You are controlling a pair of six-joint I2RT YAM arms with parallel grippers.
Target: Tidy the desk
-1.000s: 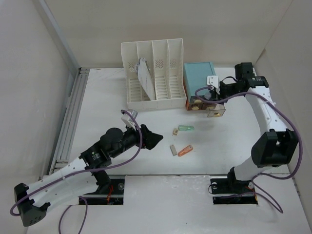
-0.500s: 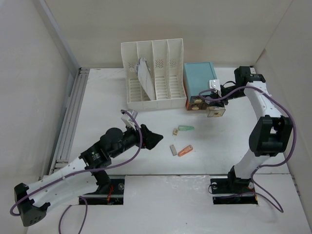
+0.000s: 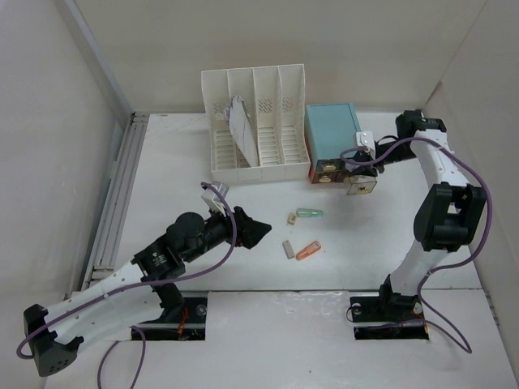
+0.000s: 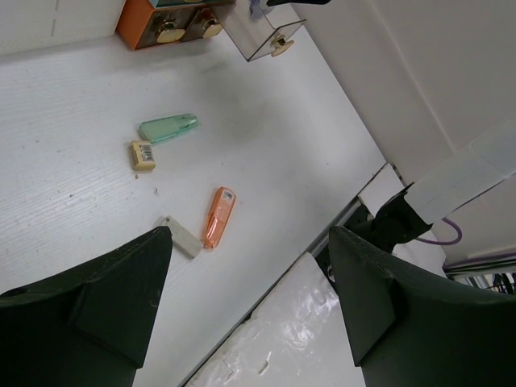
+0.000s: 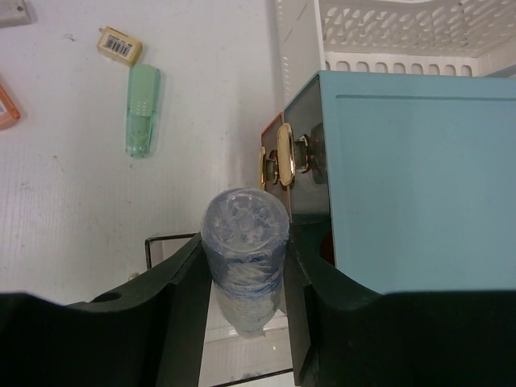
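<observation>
The white desk (image 3: 178, 186) holds a green capped piece (image 3: 309, 213), a tan eraser (image 3: 291, 218), a grey piece (image 3: 287, 249) and an orange piece (image 3: 308, 250). They also show in the left wrist view: green (image 4: 168, 128), tan (image 4: 143, 155), orange (image 4: 218, 217), grey (image 4: 181, 237). My left gripper (image 3: 253, 232) (image 4: 250, 314) is open and empty, held above the desk left of them. My right gripper (image 3: 362, 146) (image 5: 244, 270) is shut on a clear blue-marked cylinder (image 5: 244, 234), above the pulled-out clear drawer (image 3: 361, 185) (image 5: 173, 242).
The light-blue drawer box (image 3: 332, 134) (image 5: 403, 177) stands at the back right, with brass knobs (image 5: 284, 157). A white slotted file rack (image 3: 255, 121) with a paper (image 3: 241, 126) stands to its left. A grey rail (image 3: 113, 203) runs along the left edge. White walls enclose the desk.
My right arm's wrist has turned a little, and the held cylinder has come down slightly above the open drawer. The left arm has not moved.
</observation>
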